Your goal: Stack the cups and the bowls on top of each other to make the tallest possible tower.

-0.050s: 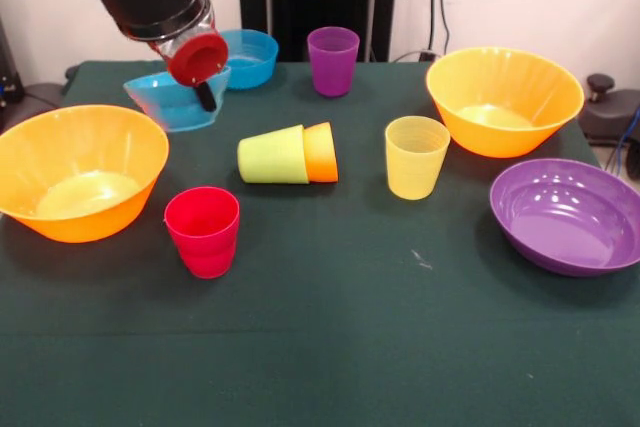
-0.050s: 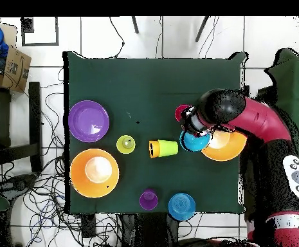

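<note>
Front view: the gripper (image 1: 203, 87) pinches the tilted cyan bowl (image 1: 175, 102) by its rim, lifted beside an orange bowl (image 1: 80, 172). The lime cup (image 1: 272, 155) lies on its side, the orange cup (image 1: 322, 152) nested in it. Red cup (image 1: 203, 230), yellow cup (image 1: 416, 156) and purple cup (image 1: 333, 60) stand apart.

Overhead view: the cyan bowl (image 2: 194, 141) overlaps the orange bowl's (image 2: 226, 146) rim; no tower stands.

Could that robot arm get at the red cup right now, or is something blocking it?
Probably not straight away: the gripper seems busy with the tilted cyan bowl, lifted off the table. The red cup itself stands upright with open cloth around it, so once the bowl is set down the way looks free.
</note>
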`<state>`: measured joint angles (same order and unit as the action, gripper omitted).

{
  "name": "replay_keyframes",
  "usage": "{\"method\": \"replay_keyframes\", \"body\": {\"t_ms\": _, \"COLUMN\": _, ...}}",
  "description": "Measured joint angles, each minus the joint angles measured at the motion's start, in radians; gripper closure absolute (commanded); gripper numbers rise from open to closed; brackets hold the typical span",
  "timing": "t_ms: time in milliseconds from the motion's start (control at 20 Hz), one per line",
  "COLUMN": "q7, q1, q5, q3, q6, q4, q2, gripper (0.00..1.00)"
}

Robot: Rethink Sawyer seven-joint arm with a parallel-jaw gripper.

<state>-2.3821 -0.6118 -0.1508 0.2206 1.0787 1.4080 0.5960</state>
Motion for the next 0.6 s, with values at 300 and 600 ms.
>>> {"method": "replay_keyframes", "body": {"t_ms": 300, "q7": 0.000, "q1": 0.024, "q5": 0.025, "q3": -0.032, "q6": 0.050, "q4": -0.006, "q2": 0.041, "gripper": 1.00}}
{"method": "replay_keyframes", "body": {"t_ms": 600, "q7": 0.000, "q1": 0.065, "q5": 0.046, "q3": -0.069, "q6": 0.130, "q4": -0.061, "q2": 0.078, "gripper": 1.00}}
